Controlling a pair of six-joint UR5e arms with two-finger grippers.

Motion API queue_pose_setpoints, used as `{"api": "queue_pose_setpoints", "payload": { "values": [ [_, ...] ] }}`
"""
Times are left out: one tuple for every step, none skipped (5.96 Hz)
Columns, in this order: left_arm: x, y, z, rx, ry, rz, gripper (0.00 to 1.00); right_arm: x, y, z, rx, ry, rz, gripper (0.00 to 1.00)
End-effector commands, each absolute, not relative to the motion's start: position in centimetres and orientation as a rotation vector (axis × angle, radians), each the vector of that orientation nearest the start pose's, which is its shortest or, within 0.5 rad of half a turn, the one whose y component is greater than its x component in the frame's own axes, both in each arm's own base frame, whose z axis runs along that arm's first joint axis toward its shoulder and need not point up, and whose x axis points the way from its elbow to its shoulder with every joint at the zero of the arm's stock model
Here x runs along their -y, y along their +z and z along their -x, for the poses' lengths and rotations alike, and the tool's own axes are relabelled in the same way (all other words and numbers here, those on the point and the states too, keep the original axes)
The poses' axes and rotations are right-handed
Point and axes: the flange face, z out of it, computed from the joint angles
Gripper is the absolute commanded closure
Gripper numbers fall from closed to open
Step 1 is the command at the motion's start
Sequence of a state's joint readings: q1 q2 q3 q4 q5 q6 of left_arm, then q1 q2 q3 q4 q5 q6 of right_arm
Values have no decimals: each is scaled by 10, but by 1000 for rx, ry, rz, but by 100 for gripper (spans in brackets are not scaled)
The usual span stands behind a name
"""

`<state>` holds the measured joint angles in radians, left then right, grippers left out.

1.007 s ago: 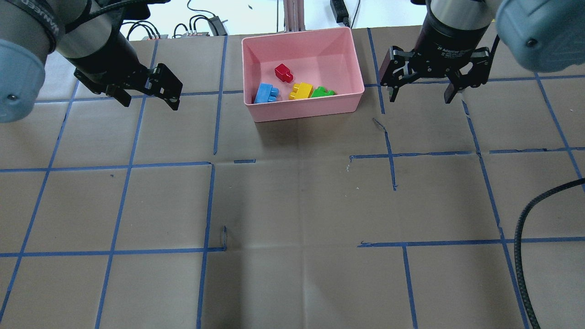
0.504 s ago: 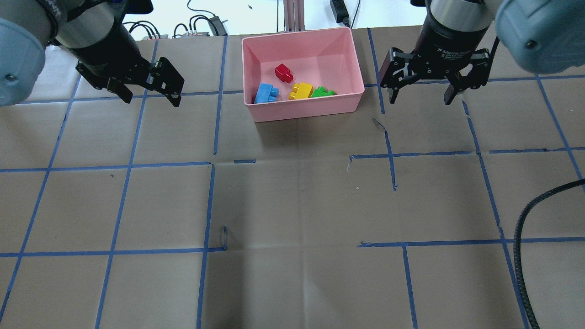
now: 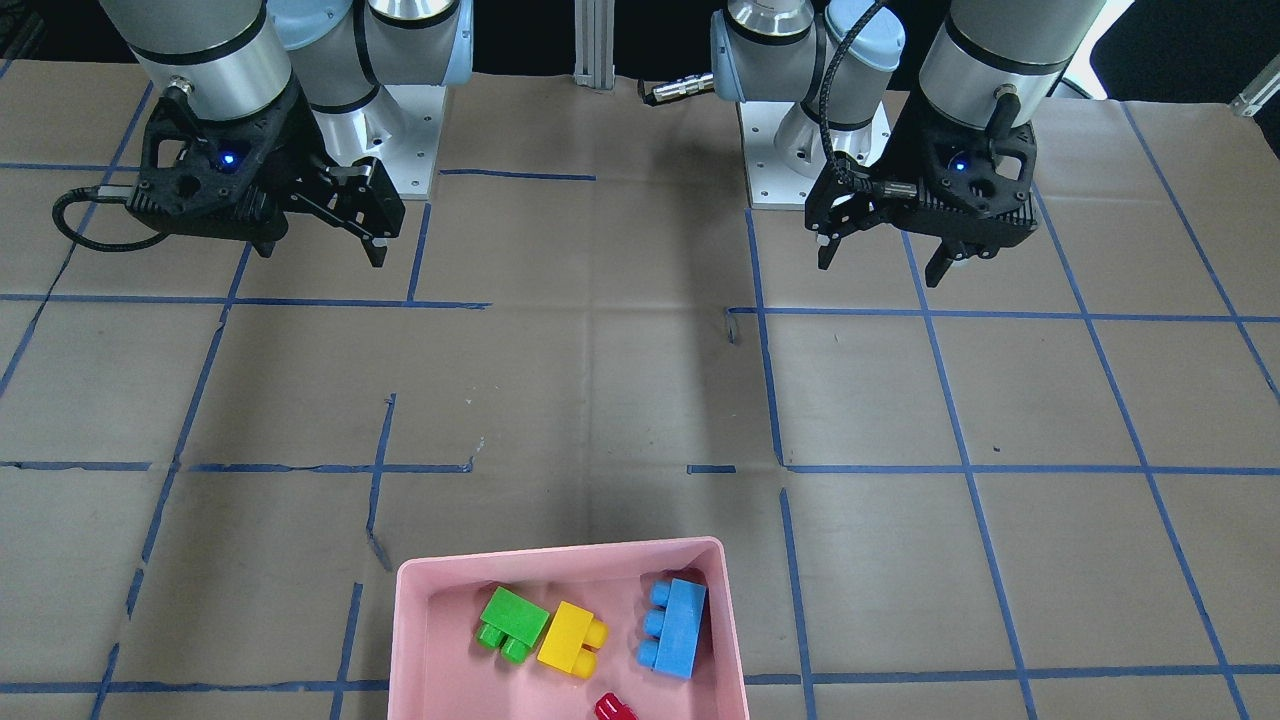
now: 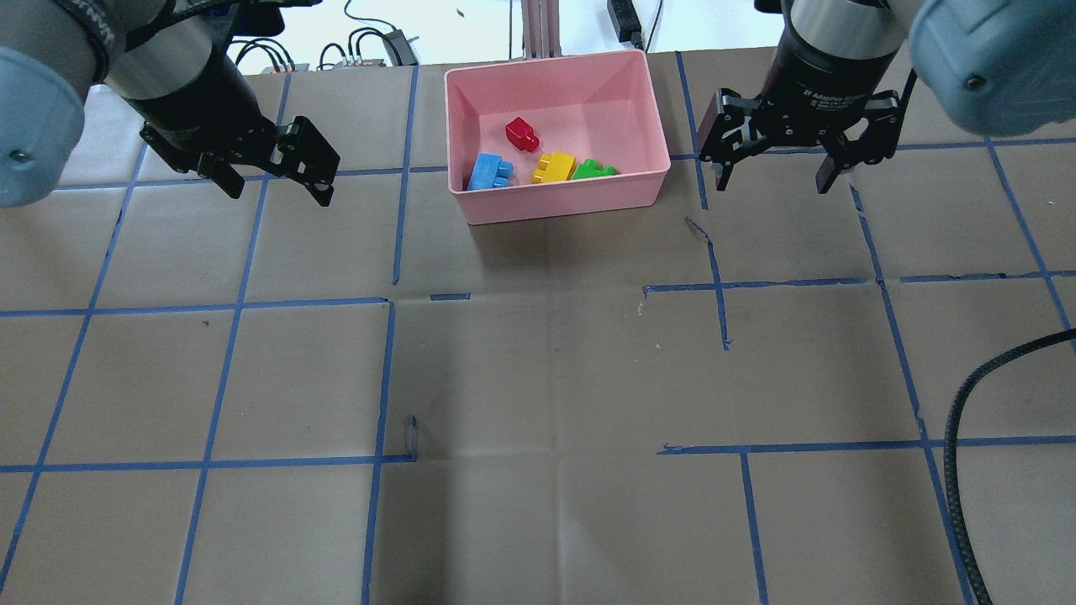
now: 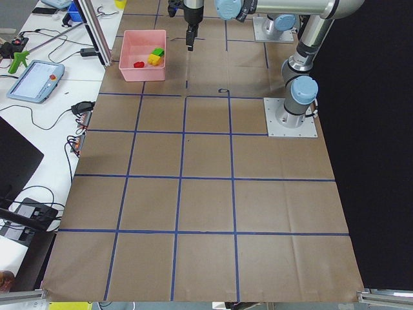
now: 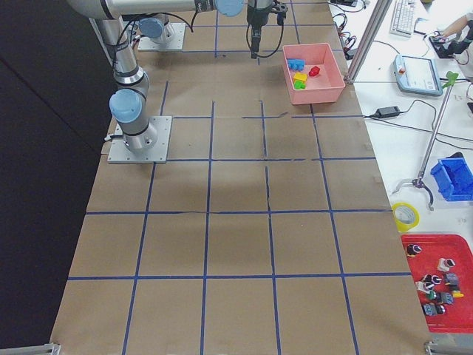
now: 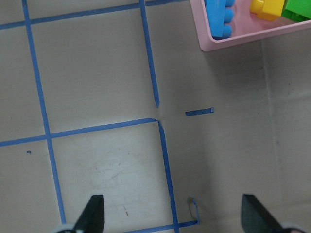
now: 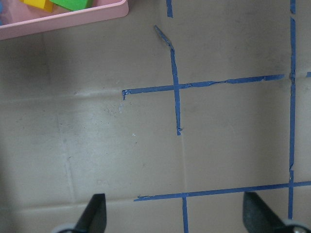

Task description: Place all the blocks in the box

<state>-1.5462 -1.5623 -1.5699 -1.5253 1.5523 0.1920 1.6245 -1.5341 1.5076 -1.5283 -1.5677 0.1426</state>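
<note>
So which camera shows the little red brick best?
The overhead exterior view: the small red studded plastic brick lies whole and unblocked inside the shallow pink plastic tray. The front-facing view cuts it off at its bottom edge; both side views show only a tiny red speck; neither wrist view shows it.

The pink box (image 6: 326, 83) sits on the brown-papered desk (image 6: 236, 244). Inside it, the blue block (image 6: 295, 65) lies at the box's far end. The yellow block (image 6: 300, 77) and green block (image 6: 298, 86) follow along its robot-side wall, with the red block (image 6: 314, 72) near its middle.
</note>
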Motion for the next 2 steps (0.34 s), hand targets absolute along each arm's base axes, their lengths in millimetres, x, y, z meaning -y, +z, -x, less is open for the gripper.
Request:
{"api": "queue_pose_setpoints", "payload": {
  "values": [
    [497,498,120,-3114,-91,-260,0,497,495,-161,-3136,32,-140,0],
    [498,498,121,-3120,-93,-257,0,497,494,-161,-3135,25,-140,0]
  ]
}}
